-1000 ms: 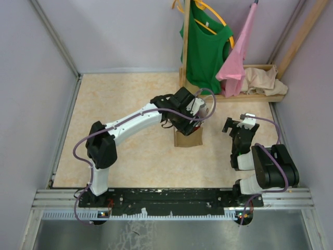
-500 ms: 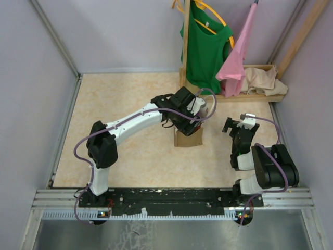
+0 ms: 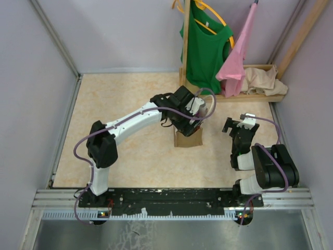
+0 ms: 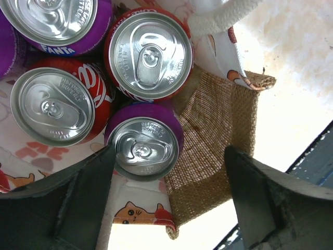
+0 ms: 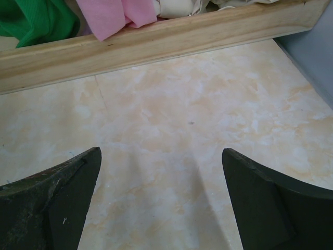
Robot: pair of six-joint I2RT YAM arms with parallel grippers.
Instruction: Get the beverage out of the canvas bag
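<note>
- Left fingers [image 4: 78, 203] are spread wide, gripping nothing, hanging right over the mouth of the canvas bag [image 4: 218, 135].
- Just past the tips, between them: a purple can [image 4: 144, 148], upright, lid up, inside the bag.
- Further ahead, packed tight against it, are a red can [image 4: 54, 107] and a second red can [image 4: 149, 54]. A purple Fanta can [image 4: 52, 21] sits beyond those.
- The bag's woven wall runs between that nearest can and one finger, with a white handle [image 4: 221, 15] ahead.
- Right fingers [image 5: 57, 203] are wide apart too, nothing between them but bare table [image 5: 166, 114].
- Well ahead of them lies a wooden rail [image 5: 156, 44].
- In the overhead view, the bag stands directly under the left fingers, well apart from the right fingers.
</note>
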